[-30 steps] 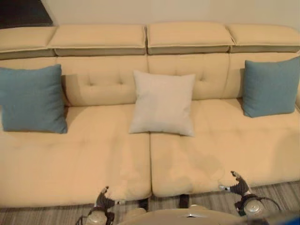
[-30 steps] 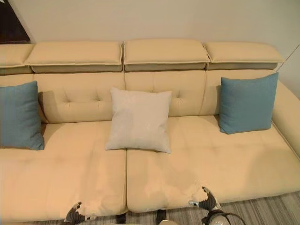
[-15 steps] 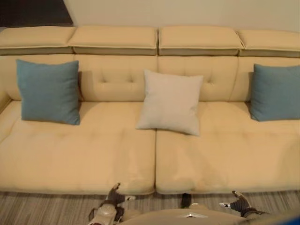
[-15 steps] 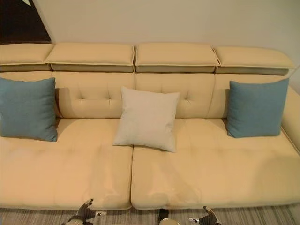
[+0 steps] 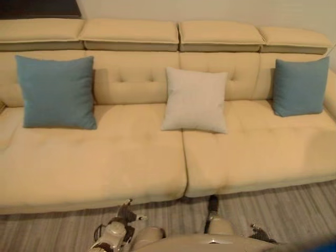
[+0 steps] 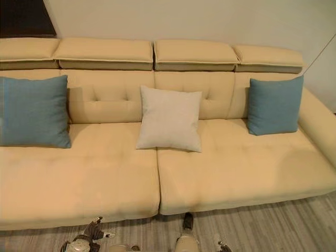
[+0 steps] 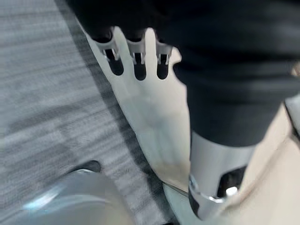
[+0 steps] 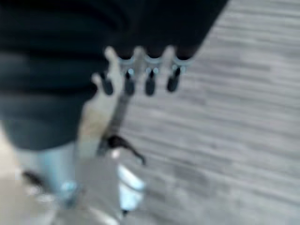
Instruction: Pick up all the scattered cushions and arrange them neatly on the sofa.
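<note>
Home living room. Long cream tufted sofa [image 5: 131, 157] with separate headrest pads against a plain light wall [image 6: 184, 21]. Two blue cushions, far left [image 5: 56, 92] and far right [image 5: 299, 86], white cushion [image 5: 195, 100] in the middle. Grey striped wood-look floor [image 6: 273, 226] in front.

The sofa [image 5: 105, 157] looks like smooth, matt cream leather, tufted on the backrest. The two blue cushions [image 5: 56, 92] and the white cushion [image 5: 195, 100] are matt woven cloth. The floor [image 6: 273, 226] is a finely striped grey, low-sheen surface.
</note>
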